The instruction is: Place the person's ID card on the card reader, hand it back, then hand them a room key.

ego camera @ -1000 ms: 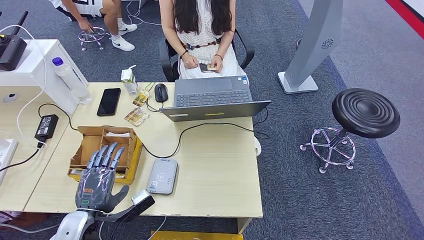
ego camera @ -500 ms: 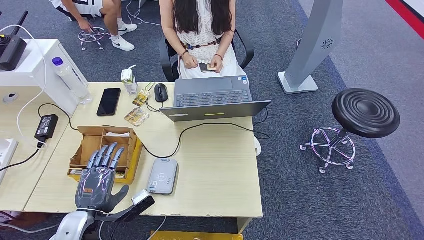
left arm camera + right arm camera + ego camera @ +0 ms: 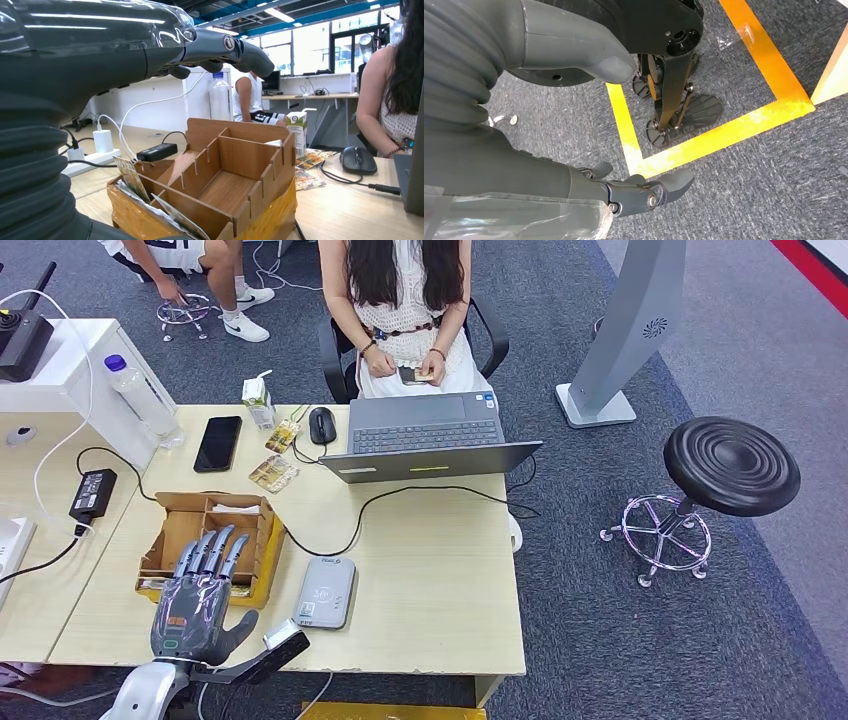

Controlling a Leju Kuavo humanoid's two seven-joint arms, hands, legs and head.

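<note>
The grey-white card reader (image 3: 325,592) lies flat near the desk's front edge. Just left of it my left hand (image 3: 198,595) hovers empty, its fingers (image 3: 227,47) stretched out over the compartmented cardboard box (image 3: 212,540). Cards (image 3: 131,175) stand in the near compartment of the box (image 3: 235,175). A person seated behind the desk holds a small card (image 3: 414,374) in both hands on their lap. My right hand (image 3: 549,185) hangs beside my body above the carpet, fingers (image 3: 644,194) loosely extended and holding nothing.
An open laptop (image 3: 430,435) sits in front of the person, its cable running across the desk. A phone (image 3: 218,443), mouse (image 3: 321,424), milk carton (image 3: 259,400) and water bottle (image 3: 140,395) stand at the back left. A black stool (image 3: 730,465) is to the right.
</note>
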